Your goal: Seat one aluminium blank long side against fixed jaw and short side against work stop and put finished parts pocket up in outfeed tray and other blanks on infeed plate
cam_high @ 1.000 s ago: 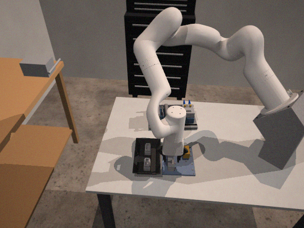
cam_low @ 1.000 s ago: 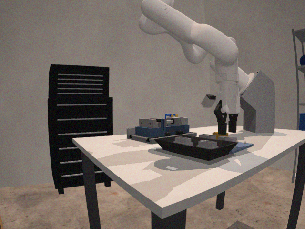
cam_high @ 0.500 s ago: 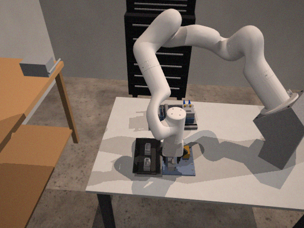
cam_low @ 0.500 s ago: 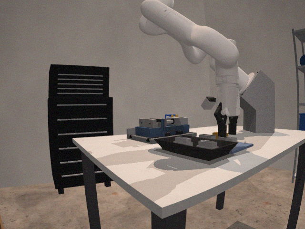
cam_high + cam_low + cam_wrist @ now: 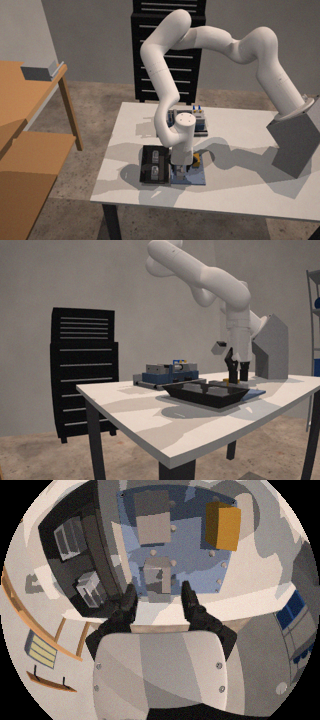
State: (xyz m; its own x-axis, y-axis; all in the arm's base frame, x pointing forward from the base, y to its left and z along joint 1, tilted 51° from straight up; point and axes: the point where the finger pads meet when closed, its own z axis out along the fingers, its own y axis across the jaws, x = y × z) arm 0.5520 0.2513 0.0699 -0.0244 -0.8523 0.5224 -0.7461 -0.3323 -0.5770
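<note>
Workshop, black tool chest, vise, workbench
</note>
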